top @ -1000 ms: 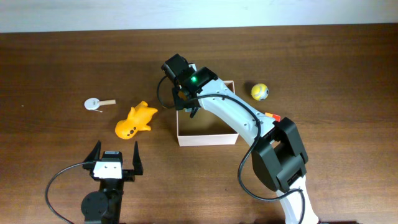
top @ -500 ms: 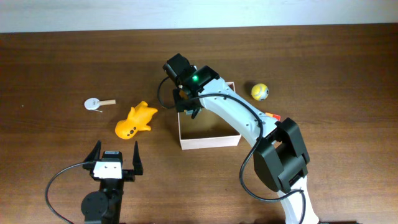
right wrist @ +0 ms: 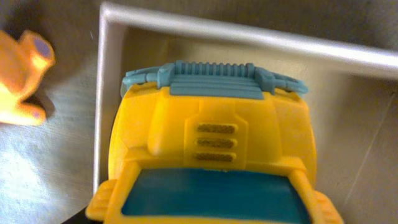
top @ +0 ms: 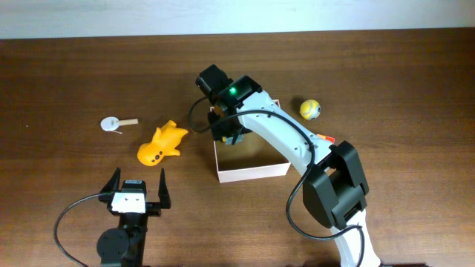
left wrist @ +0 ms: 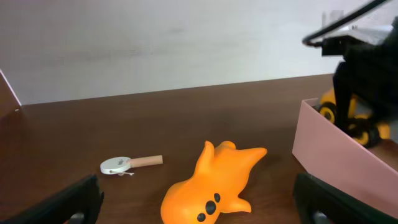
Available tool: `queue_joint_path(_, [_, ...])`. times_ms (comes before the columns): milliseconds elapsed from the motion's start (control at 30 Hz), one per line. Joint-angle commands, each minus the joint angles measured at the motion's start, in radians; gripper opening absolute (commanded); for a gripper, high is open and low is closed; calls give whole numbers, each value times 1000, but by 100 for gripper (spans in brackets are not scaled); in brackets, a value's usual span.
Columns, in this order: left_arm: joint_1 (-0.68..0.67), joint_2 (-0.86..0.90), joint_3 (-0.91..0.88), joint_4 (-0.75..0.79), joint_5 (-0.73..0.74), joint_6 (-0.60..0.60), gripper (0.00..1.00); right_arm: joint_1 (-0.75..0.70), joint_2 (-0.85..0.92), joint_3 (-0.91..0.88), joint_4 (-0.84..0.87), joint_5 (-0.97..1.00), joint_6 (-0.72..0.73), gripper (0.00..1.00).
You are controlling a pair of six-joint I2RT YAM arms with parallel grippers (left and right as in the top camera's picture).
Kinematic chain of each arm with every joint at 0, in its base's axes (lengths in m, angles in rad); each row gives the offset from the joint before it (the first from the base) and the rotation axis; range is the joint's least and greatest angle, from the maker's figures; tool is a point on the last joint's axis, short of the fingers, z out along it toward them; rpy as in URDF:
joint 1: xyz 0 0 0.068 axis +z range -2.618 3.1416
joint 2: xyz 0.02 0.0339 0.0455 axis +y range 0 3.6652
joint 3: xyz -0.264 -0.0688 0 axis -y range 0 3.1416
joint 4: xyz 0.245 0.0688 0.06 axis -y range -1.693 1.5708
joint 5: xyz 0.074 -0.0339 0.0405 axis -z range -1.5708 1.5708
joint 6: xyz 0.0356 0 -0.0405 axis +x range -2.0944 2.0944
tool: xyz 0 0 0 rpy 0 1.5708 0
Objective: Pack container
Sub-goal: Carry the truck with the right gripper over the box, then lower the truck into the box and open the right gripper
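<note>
The container (top: 254,173) is a shallow square box with white walls and a tan inside, at the table's middle. My right gripper (top: 228,132) is over its left wall, shut on a yellow toy truck (right wrist: 211,143) with a blue windscreen and teal grille. The truck fills the right wrist view and hangs just above the container's inner corner (right wrist: 249,34). In the left wrist view the truck's black wheels (left wrist: 351,118) show above the container wall (left wrist: 336,152). My left gripper (top: 138,187) is open and empty near the front edge, facing an orange toy animal (left wrist: 217,180).
The orange toy animal (top: 162,144) lies left of the container. A white disc with a wooden handle (top: 114,123) lies further left. A yellow ball (top: 310,109) and a small orange piece (top: 324,139) lie right of the container.
My right gripper has moved toward the front with the truck, still over the container's left wall. The container has shifted slightly to the front right. The left arm has not moved.
</note>
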Motion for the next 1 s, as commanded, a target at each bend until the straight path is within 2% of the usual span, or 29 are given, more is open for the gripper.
queue_joint_path(0, [6,-6,-6,-3,-3,-2,99,3,1,13,-6,-22,-39,54])
queue_joint_path(800, [6,-6,-6,-3,-3,-2,99,2,24,11,95,-3,-71,55])
queue_joint_path(833, [6,-6,-6,-3,-3,-2,99,3,29,11,97,-3,-71,56])
queue_joint_path(867, [6,-6,-6,-3,-3,-2,99,3,33,11,100,-3,-71,66])
queue_joint_path(967, [6,-6,-6,-3,-3,-2,99,3,40,11,104,-3,-71,70])
